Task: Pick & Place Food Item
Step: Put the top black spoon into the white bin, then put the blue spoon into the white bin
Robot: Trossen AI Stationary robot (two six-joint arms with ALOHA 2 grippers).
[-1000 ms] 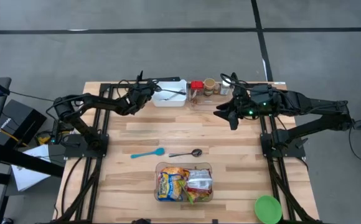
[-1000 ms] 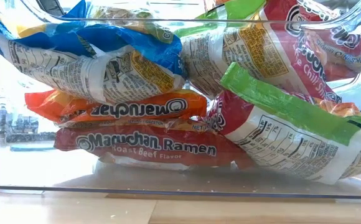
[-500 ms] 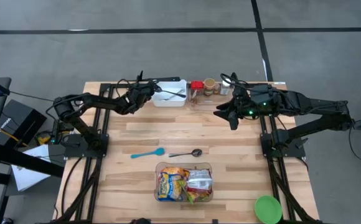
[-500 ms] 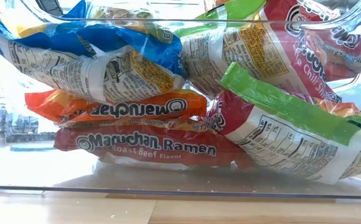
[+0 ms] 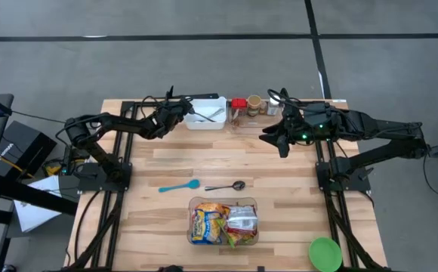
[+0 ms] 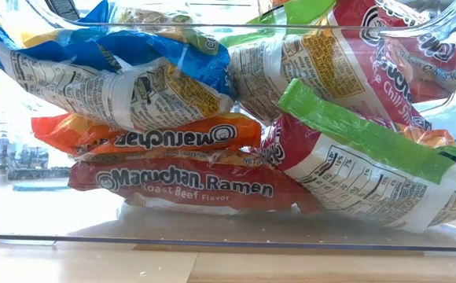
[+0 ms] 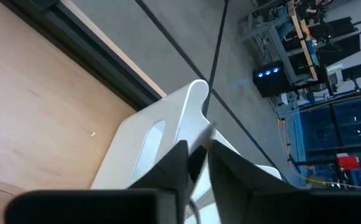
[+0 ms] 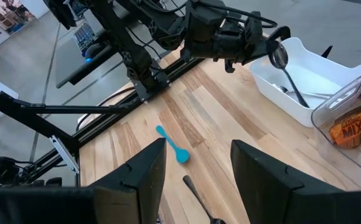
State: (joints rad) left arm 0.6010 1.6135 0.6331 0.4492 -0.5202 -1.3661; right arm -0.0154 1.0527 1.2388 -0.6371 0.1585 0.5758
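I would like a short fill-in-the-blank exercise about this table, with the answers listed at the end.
1. The packets of noodles lie in a clear ____.
2. The small spoon beside the metal spoon is ____ in colour.
3. The left hand is over the ____ tray at the far edge.
4. The fingers of the right hand are ____.

Answers: box; blue; white; open

Two arms; one white bin [image 5: 205, 113]; two clear tubs [image 5: 223, 222]; one blue spoon [image 5: 179, 186]; two metal spoons [image 5: 225, 186]
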